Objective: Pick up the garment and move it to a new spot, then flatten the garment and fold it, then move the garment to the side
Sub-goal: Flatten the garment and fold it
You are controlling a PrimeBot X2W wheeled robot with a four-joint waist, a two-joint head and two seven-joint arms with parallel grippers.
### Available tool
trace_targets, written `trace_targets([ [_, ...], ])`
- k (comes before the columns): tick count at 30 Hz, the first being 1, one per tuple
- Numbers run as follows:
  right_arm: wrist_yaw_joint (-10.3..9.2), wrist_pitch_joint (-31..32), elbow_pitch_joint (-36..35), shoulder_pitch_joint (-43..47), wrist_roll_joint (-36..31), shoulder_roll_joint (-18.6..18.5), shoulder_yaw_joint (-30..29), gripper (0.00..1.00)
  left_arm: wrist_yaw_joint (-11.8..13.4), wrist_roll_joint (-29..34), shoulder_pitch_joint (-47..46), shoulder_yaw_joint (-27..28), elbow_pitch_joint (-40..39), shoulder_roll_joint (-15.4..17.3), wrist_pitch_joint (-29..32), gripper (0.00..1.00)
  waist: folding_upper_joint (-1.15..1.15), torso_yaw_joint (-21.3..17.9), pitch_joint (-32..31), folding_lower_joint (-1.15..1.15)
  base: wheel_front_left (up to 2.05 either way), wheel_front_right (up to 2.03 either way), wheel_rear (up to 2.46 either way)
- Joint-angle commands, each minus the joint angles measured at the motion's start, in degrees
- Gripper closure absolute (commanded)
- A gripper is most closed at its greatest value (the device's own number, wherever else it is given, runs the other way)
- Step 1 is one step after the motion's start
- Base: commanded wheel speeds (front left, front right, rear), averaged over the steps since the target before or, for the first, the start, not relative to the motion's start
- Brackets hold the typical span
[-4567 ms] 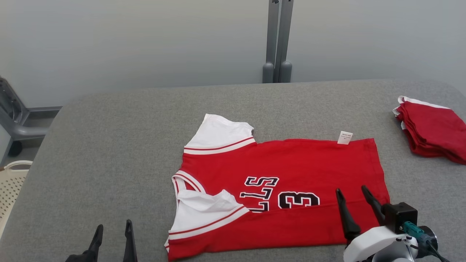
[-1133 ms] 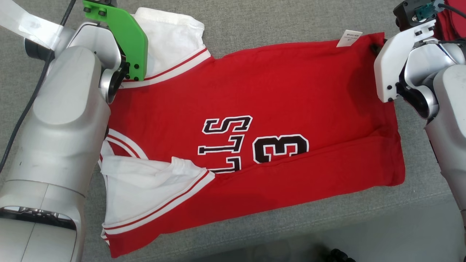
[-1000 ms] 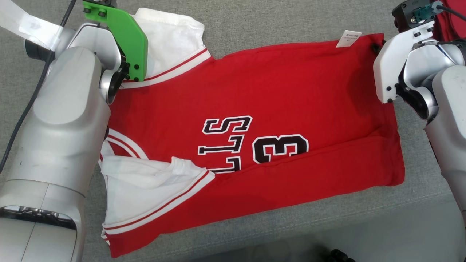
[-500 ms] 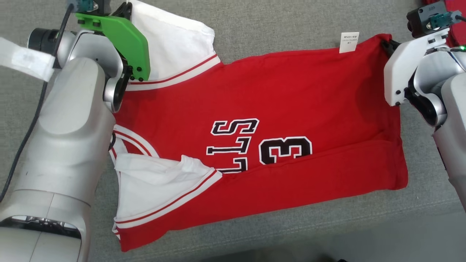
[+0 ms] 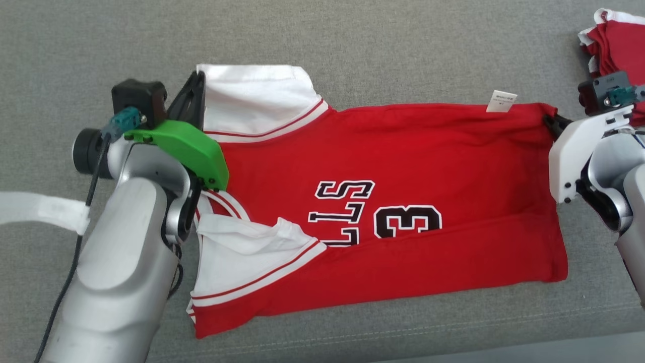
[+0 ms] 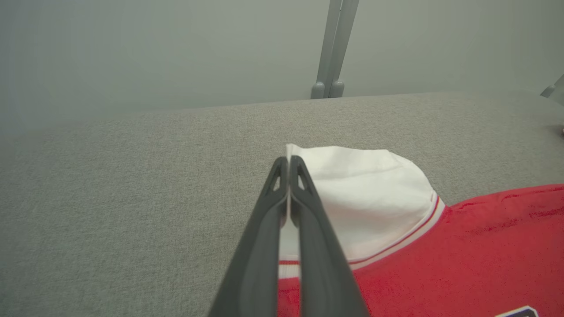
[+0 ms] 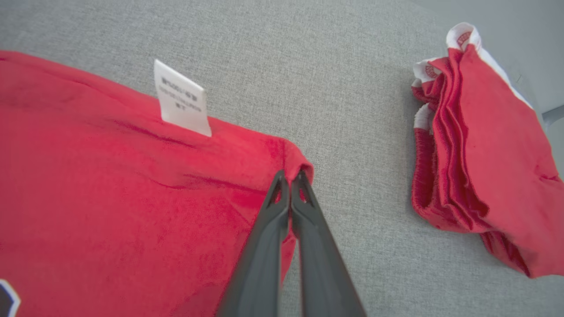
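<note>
The garment (image 5: 403, 151), a red jersey with white sleeves and black lettering, lies spread on the grey padded table (image 5: 352, 45). At the far left corner of its white sleeve (image 6: 365, 193), my left gripper (image 5: 194, 85) is shut on the cloth; the left wrist view has the fingertips (image 6: 288, 163) pinching the sleeve's edge. My right gripper (image 5: 550, 121) is shut on the far right corner of the red hem (image 7: 110, 198), just right of the white label (image 7: 180, 101). In the right wrist view the closed gripper (image 7: 291, 178) grips that corner. The near sleeve is folded over the chest.
A stack of folded red garments (image 5: 617, 50) lies at the far right of the table, close to my right wrist, also seen as a red pile (image 7: 484, 145). A grey post (image 6: 328, 48) stands behind the table's far edge. The near table edge runs just below the garment.
The right gripper has closed on the hem corner. The head camera has shifted, so the whole picture sits lower. The garment's far edge now runs straighter between both grippers.
</note>
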Motion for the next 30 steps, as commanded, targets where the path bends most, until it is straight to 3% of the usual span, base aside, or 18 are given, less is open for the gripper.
trace_targets([
  [1, -0.09, -0.3, -0.3, 1.5, 0.3, -0.5, 0.0, 1.0, 0.6, -0.6, 2.6, 0.2, -1.7, 0.6, 0.2, 1.0, 0.0, 1.3, -3.0, 0.0, 0.0, 0.0, 0.0],
  [14, -0.09, -0.7, -2.5, 9.4, 0.0, -3.9, 3.6, 1.0, 7.3, -2.9, 27.7, -1.1, -23.5, 4.8, 7.8, 1.0, 0.0, 2.4, -8.1, 0.0, 0.0, 0.0, 0.0],
  [30, -0.09, 2.2, -0.4, 11.6, -0.7, -9.0, 11.1, 1.0, 9.9, -4.8, 37.5, -3.4, -26.0, 3.8, 9.3, 1.0, 0.0, 3.9, -10.8, 0.0, 0.0, 0.0, 0.0],
])
